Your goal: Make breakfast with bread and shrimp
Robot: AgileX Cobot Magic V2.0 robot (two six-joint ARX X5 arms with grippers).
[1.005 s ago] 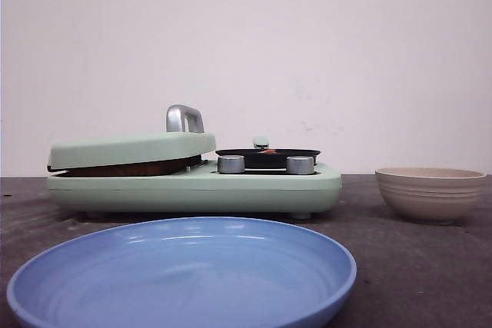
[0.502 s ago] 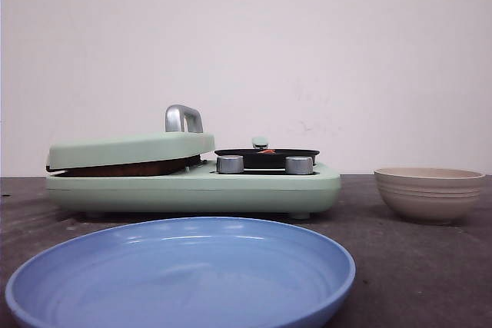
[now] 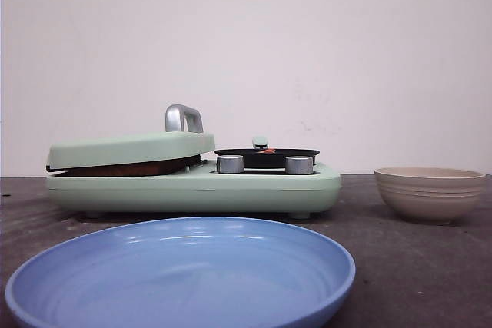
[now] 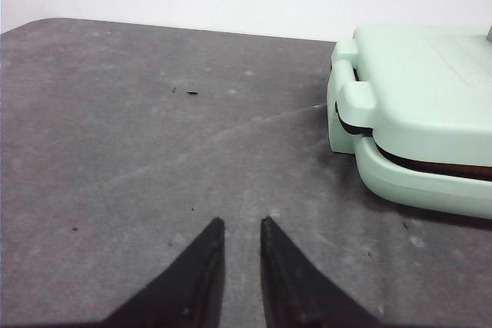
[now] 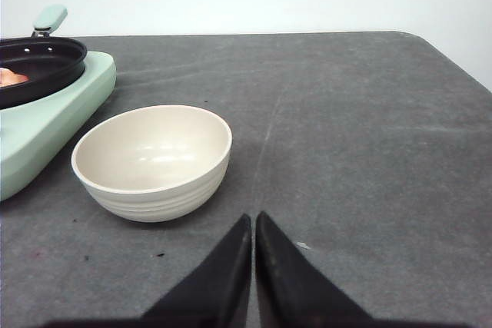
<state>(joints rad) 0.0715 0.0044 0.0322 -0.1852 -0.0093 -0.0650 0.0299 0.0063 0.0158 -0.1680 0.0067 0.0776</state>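
No readable text, labels, brands or numbers on any visible surface.

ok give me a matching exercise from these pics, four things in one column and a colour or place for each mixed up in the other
Things:
1. plate
2. bowl
3. shrimp
4. bread

Colour or place:
A. in the black pan on the green cooker
B. blue, nearest the front camera
C. under the cooker's lowered green lid, only a brown edge showing
D. cream, empty, on the table on the cooker's pan side

Pairs: 1-B, 2-D, 3-A, 4-C
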